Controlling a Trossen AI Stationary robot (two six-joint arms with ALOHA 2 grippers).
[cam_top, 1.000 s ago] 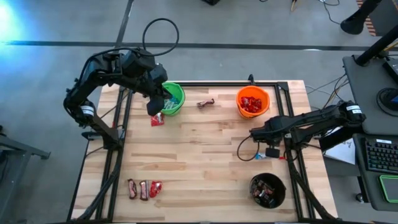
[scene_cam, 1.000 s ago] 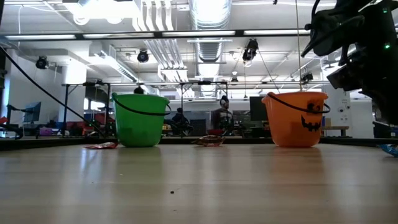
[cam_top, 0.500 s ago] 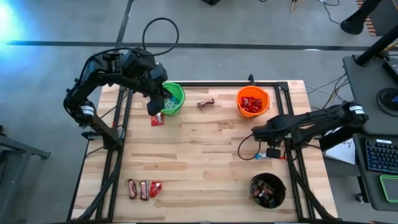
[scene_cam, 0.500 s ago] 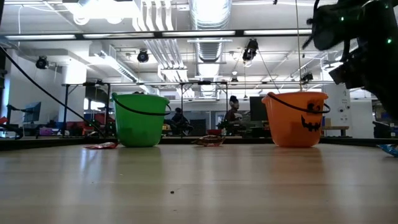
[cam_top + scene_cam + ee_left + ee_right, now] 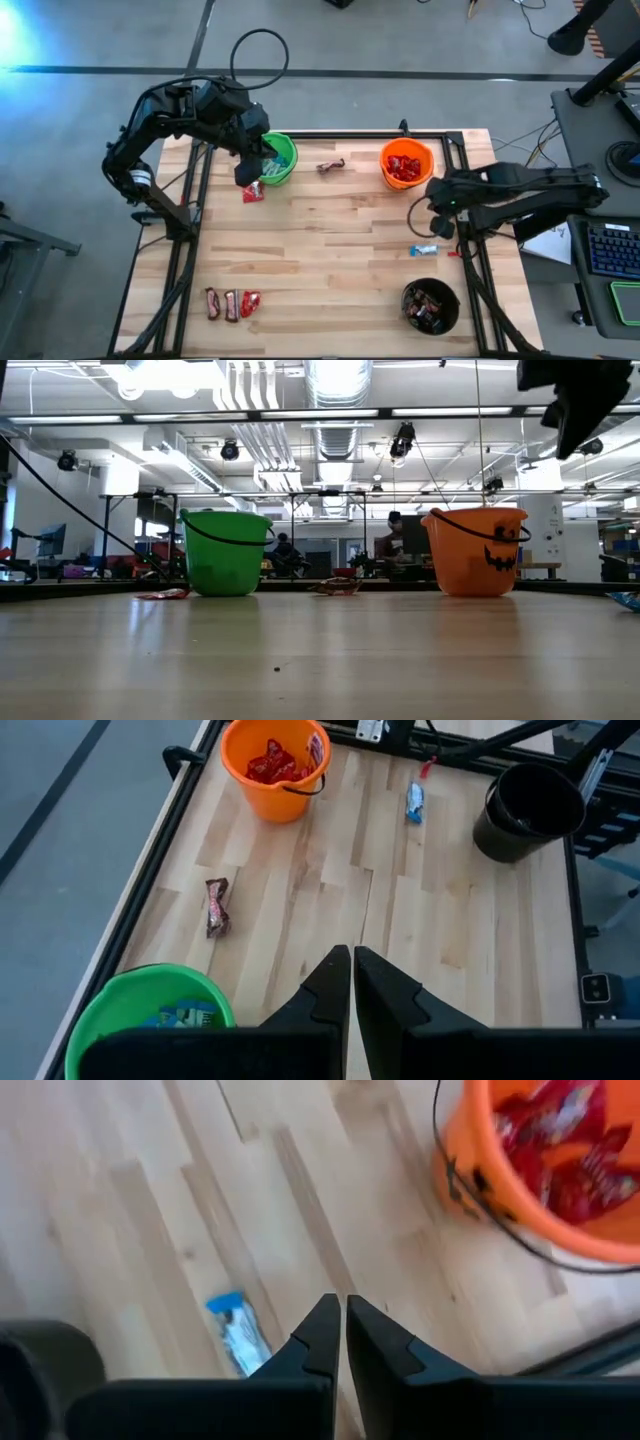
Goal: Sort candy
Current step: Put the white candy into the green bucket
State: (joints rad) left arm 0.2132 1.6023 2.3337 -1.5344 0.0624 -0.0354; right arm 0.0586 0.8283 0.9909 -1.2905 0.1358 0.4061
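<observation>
Loose candy lies flat on the table: a light-blue-and-white bar (image 5: 423, 250) (image 5: 238, 1330) (image 5: 415, 800), a dark brown bar (image 5: 331, 166) (image 5: 216, 907), a red packet (image 5: 253, 192), and two dark bars with a red packet (image 5: 231, 304) near the near-left corner. My right gripper (image 5: 438, 205) (image 5: 343, 1315) is shut and empty, raised above the table between the orange bucket and the blue bar. My left gripper (image 5: 248, 170) (image 5: 352, 960) is shut and empty, hovering at the green bucket's near rim.
The green bucket (image 5: 277, 158) holds blue bars, the orange bucket (image 5: 406, 163) holds red packets, and the black bucket (image 5: 430, 305) at the near right holds dark bars. A cable loops on the table near the right arm. Bare wood spans the table's middle.
My right gripper has risen and moved toward the table's far edge, staying shut. The blue-and-white bar, partly under the arm before, now lies in plain view where it was. The left arm has kept still.
</observation>
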